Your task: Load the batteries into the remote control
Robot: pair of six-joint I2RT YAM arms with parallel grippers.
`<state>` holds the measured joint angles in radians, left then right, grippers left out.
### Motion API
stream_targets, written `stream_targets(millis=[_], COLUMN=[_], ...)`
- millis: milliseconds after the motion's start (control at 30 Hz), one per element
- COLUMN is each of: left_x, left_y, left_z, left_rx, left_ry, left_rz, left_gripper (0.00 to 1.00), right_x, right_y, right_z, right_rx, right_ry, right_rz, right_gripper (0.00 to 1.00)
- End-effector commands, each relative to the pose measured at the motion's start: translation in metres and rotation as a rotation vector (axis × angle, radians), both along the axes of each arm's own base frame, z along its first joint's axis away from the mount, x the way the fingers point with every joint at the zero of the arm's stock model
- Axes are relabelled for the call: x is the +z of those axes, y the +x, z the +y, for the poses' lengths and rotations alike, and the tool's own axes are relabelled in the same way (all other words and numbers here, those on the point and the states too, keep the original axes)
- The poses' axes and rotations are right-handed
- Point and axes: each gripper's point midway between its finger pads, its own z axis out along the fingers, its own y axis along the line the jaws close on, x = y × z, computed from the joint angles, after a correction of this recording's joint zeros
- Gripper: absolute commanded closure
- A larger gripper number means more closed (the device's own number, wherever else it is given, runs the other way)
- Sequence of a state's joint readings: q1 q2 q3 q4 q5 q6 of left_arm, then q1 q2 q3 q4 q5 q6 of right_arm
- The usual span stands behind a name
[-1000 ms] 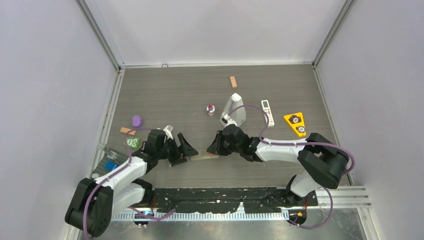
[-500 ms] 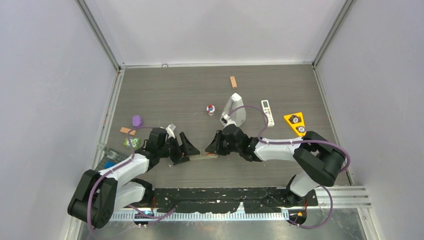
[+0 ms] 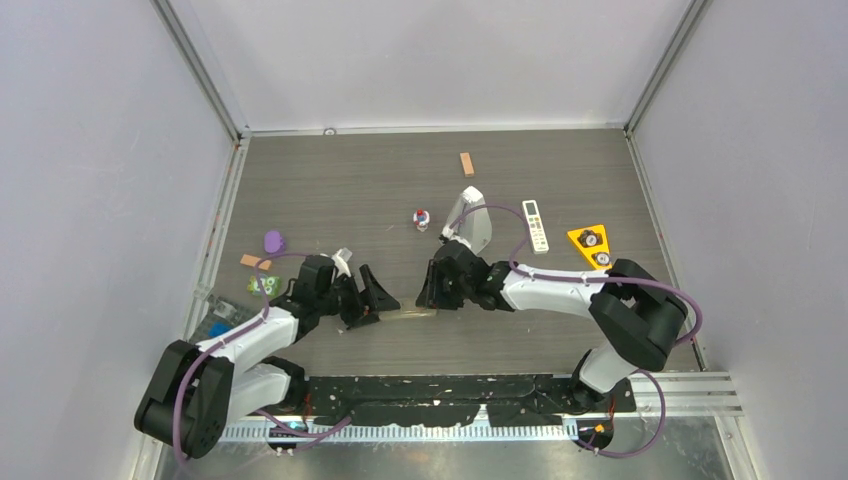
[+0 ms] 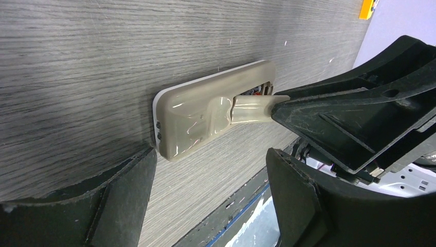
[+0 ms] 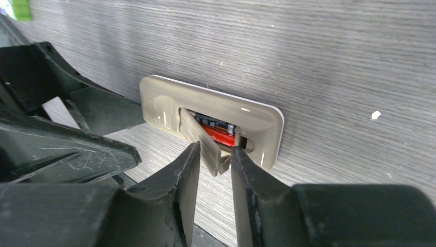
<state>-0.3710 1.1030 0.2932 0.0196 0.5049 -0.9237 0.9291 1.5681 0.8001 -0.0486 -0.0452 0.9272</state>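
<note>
The remote control (image 4: 190,116) lay beige back up on the table (image 5: 308,51), its long axis running straight from your left gripper (image 4: 209,153) at one end to your right gripper (image 5: 216,152) at the other; the battery bay sat in the half toward the right gripper, so that arm was the nearer to the work. The cover (image 5: 201,139) stood tilted up out of the bay, its inner end down in the opening and its free end sticking out between your right fingers; under it the batteries (image 5: 216,129) showed red and black inside the remote control, though how many could not be counted. Your right jaws stood narrow about the cover's free end, and whether they pinched it or only flanked it could not be told. Your left jaws stood wide and carried nothing, one finger to either side of the remote control's far end; contact there could not be made out. The next move looked to be seating the cover flat, a push down and along the long axis.
</note>
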Motion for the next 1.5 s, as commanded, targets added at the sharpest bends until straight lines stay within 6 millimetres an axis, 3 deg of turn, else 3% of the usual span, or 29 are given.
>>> stream_targets(millis=[0, 367, 667, 933, 1200, 1467], left_x=[-0.021, -0.022, -0.023, -0.022, -0.024, -0.024], left_y=[-0.006, -0.007, -0.008, -0.008, -0.009, -0.009], left_z=[0.017, 0.018, 0.018, 0.017, 0.016, 0.016], left_rx=[0.021, 0.017, 0.016, 0.011, 0.003, 0.002], left_ry=[0.117, 0.119, 0.120, 0.117, 0.113, 0.110], left_rz=[0.034, 0.035, 0.037, 0.036, 0.040, 0.038], left_gripper=[0.19, 0.19, 0.19, 0.19, 0.19, 0.19], right_x=[0.002, 0.011, 0.013, 0.007, 0.004, -0.008], right_y=[0.000, 0.006, 0.010, 0.010, 0.002, 0.002], right_z=[-0.001, 0.000, 0.001, 0.004, 0.008, 0.002], right_rx=[0.016, 0.028, 0.040, 0.045, 0.067, 0.068], right_ry=[-0.058, -0.086, -0.118, -0.126, -0.108, -0.178], right_rz=[0.006, -0.024, -0.048, -0.036, -0.004, -0.001], right_gripper=[0.64, 0.59, 0.73, 0.72, 0.81, 0.82])
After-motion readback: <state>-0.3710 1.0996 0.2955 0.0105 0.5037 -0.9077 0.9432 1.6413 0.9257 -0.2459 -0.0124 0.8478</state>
